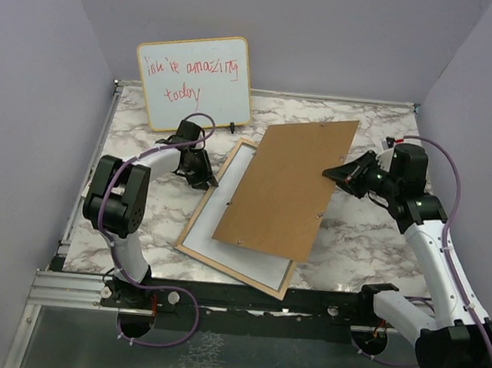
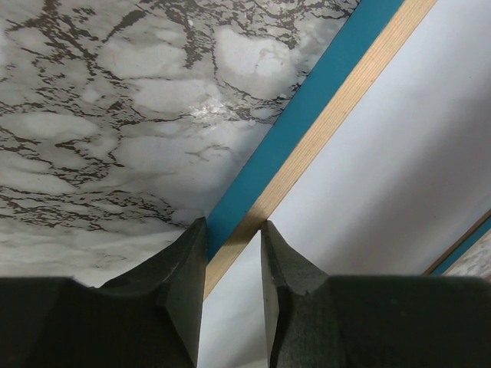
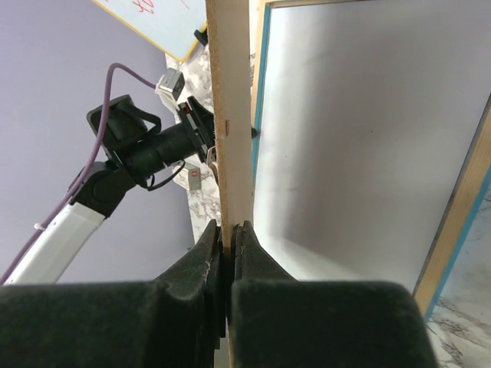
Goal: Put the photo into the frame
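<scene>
The frame (image 1: 196, 221) lies flat on the marble table, light wood face up, with a plain white sheet (image 1: 235, 209) inside it. The photo's balloon print shows in no view. My right gripper (image 1: 343, 174) is shut on the right edge of the brown backing board (image 1: 285, 183) and holds it tilted over the frame. The right wrist view shows the board edge-on (image 3: 229, 115) between my pinched fingers (image 3: 232, 228). My left gripper (image 1: 199, 173) is shut on the frame's left rim. In the left wrist view its fingers (image 2: 234, 230) straddle the wood and blue rim (image 2: 337, 115).
A whiteboard with red handwriting (image 1: 195, 80) stands at the back left, behind my left arm. Purple walls close in the table on three sides. A metal rail (image 1: 73, 289) runs along the near edge.
</scene>
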